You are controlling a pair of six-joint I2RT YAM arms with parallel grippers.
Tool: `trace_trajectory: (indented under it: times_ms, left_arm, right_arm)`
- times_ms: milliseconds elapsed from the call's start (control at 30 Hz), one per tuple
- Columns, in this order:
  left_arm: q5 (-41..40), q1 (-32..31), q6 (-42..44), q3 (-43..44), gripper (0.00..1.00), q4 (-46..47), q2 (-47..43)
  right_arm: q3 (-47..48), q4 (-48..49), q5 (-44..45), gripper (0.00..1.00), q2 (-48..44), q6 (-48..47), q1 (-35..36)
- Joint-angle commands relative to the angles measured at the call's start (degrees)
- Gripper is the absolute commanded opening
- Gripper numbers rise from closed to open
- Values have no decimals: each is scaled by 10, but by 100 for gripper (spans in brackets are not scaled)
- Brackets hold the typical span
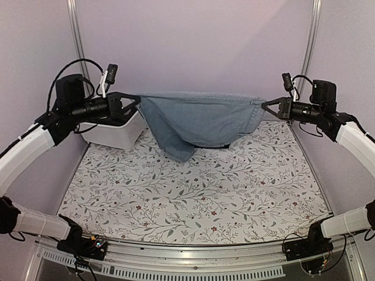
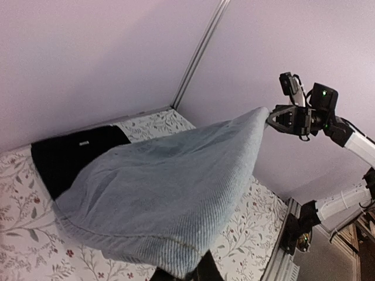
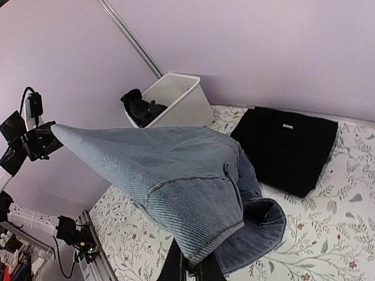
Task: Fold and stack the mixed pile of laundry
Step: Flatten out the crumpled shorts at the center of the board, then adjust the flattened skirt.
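Jeans hang stretched between my two arms over the table. Left gripper pinches one upper corner and right gripper the other. I see the slack hanging in front of the folded black cloth.

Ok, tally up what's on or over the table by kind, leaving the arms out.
light blue jeans: 1
folded black garment: 1
white bin: 1
bundle of dark clothes in the bin: 1 (separate pieces can't be told)
Total: 4
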Motion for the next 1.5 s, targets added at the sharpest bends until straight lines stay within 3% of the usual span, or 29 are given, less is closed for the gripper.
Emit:
trace_trajectory:
  times_ms: [0,33,67,133,167,233,300,433,667,833,933,1100,1133,1200,1267,1300,1333,1467]
  left_arm:
    - [-40,-96,-2,-162,0,-44,-62]
    - [-45,-127,-7,-200,8,-46,-83]
    - [-54,-156,-13,-241,20,-46,-106]
    - [-70,-191,-34,-309,62,-49,-157]
    - [-79,-193,-51,-337,76,-47,-189]
    - [-114,-197,-66,-352,90,-45,-242]
    - [-190,-187,-78,-341,97,-62,-269]
    - [-211,-148,-79,-315,97,-60,-198]
    - [-208,-147,-76,-247,95,14,23]
    - [-185,-146,-73,-174,87,34,162]
    - [-155,-147,-76,-148,82,53,209]
    - [-141,-148,-81,-141,81,70,225]
    - [-143,-148,-81,-140,81,70,224]
    - [-148,-144,-76,-139,81,68,221]
    - [-150,-138,-72,-137,81,66,216]
    - [-150,-132,-71,-137,81,64,212]
    - [-147,-126,-69,-136,81,62,208]
    - [-130,-85,-67,-133,81,57,181]
  right_arm:
    - [-140,-51,-4,10,-111,11,-12]
    - [-180,-69,-3,22,-129,6,-12]
    - [-218,-79,-6,41,-153,12,-12]
    - [-270,-121,14,85,-193,10,-12]
    - [-283,-142,29,97,-204,7,-12]
    - [-293,-156,45,99,-223,-2,-13]
    - [-284,-148,63,99,-222,-1,-14]
    - [-264,-110,99,99,-171,22,-13]
    - [-248,-54,89,89,39,1,-14]
    - [-279,16,25,80,143,16,-2]
    - [-286,21,34,80,182,9,4]
    - [-290,32,86,87,173,19,4]
    - [-286,40,60,82,176,20,3]
    - [-280,69,-28,52,197,19,3]
    - [-277,122,-108,15,212,39,1]
    - [-269,136,-127,5,208,47,1]
    - [-252,137,-130,0,196,54,0]
    - [-145,110,-110,0,107,44,7]
